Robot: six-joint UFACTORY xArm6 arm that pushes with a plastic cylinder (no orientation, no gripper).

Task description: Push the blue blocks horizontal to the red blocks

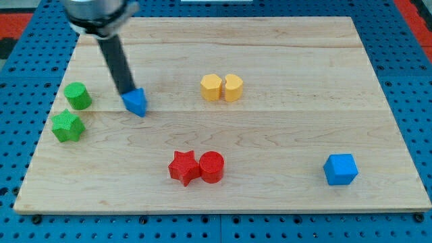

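Note:
My tip (pixel 126 92) touches the upper left side of a small blue wedge-shaped block (pixel 137 102) at the view's left middle. A blue cube (pixel 339 169) lies at the lower right. A red star (pixel 183 167) and a red cylinder (pixel 211 167) lie touching side by side at the bottom middle, well below and to the right of my tip. The blue cube is about level with the red pair; the blue wedge-shaped block is higher up the board.
A green cylinder (pixel 77 96) and a green star (pixel 68 127) lie at the left edge. Two yellow blocks (pixel 221 88) lie together at the upper middle. The wooden board (pixel 283 61) lies on a blue perforated base.

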